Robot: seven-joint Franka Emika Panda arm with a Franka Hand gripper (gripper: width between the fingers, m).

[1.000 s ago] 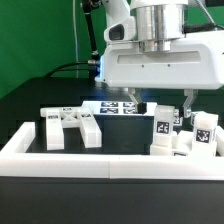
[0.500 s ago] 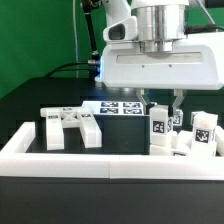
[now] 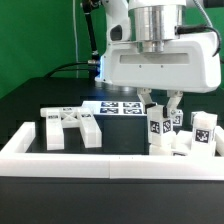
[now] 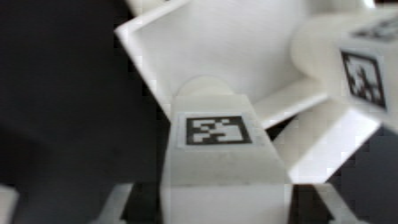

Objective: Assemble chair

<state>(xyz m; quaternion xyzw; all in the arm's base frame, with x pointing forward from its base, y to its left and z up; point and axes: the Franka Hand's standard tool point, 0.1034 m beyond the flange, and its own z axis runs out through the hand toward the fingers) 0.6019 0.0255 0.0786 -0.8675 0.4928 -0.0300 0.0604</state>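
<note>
I have my one gripper [image 3: 160,106] clenched on one upright tagged leg [image 3: 158,128] of the chair, its two fingers [image 3: 148,100] pressing either side. That leg stands on the white seat piece, one of two tagged uprights I can count at the exterior view's right. It is well apart from the one X-braced frame [image 3: 70,126] at its left.

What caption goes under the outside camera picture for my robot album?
White robot gripper straddling an upright white plastic tagged chair part, white X-braced frame lying apart.
</note>
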